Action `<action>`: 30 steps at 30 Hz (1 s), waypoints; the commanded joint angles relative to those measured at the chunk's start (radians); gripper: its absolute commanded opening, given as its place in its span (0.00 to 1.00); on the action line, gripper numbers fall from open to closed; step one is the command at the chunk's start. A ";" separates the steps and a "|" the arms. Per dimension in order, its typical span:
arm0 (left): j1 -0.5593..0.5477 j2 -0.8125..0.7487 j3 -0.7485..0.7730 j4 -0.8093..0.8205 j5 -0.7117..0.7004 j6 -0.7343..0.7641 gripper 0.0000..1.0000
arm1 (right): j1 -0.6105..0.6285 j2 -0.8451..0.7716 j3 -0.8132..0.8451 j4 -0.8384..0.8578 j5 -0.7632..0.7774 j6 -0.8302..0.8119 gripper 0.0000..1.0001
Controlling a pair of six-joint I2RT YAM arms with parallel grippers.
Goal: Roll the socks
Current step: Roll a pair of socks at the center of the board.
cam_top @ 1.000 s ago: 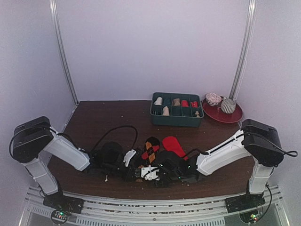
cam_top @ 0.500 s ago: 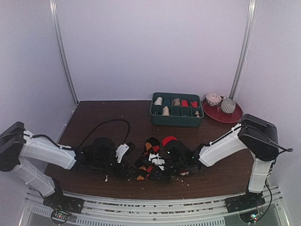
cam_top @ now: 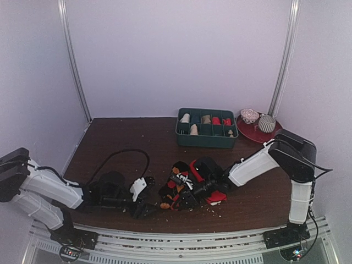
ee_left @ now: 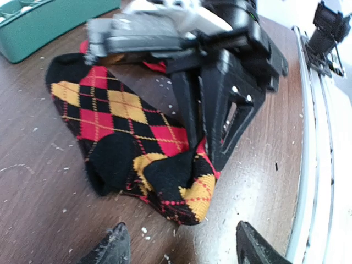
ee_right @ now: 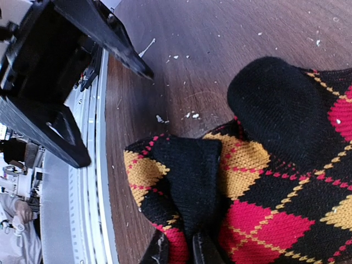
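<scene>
Argyle sock point(ee_left: 118, 118): lies on the table point(ee_left: 33, 181). Its near end is folded over. Its long way runs from the near edge toward the green box point(cam_top: 206, 127).
Red sock point(cam_top: 218, 196): just beside it on the right, partly hidden.
Right claw point(ee_right: 181, 248): pressed together, pinching the fold of the argyle sock.
Left claw point(ee_left: 181, 234): spread wide, holding nothing, just to the left of the fold.
Nearer arm: the right one, as it has the sock.
Next, I think: roll the fold along the long way, away from the left claw.

The sock point(ee_left: 118, 129) is matt knitted cloth, the surface point(ee_left: 33, 176) smooth dark wood with visible grain, the far tray point(cam_top: 206, 141) green plastic.
</scene>
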 commanded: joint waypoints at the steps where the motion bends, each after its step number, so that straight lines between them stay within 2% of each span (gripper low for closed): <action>1: -0.005 0.079 0.047 0.172 0.068 0.070 0.64 | -0.008 0.107 -0.045 -0.356 0.028 0.017 0.11; 10: -0.005 0.225 0.087 0.272 0.160 0.061 0.61 | -0.019 0.133 -0.011 -0.381 0.010 -0.008 0.11; 15: -0.005 0.313 0.109 0.284 0.168 0.037 0.35 | -0.022 0.133 -0.014 -0.372 -0.001 -0.007 0.11; 20: -0.005 0.360 0.117 0.285 0.196 0.013 0.17 | -0.022 0.128 -0.023 -0.350 -0.005 -0.004 0.11; 22: -0.005 0.363 0.121 0.274 0.200 0.007 0.04 | -0.022 0.128 -0.022 -0.345 -0.005 -0.006 0.12; 23: -0.005 0.363 0.123 0.264 0.200 -0.002 0.00 | -0.022 0.128 -0.023 -0.339 -0.004 -0.005 0.14; 26: -0.002 0.363 0.142 0.181 0.189 -0.040 0.00 | -0.021 0.102 -0.028 -0.300 -0.018 -0.005 0.19; 30: 0.031 0.366 0.224 -0.100 0.221 -0.130 0.00 | -0.022 -0.030 -0.082 -0.194 0.026 -0.027 0.28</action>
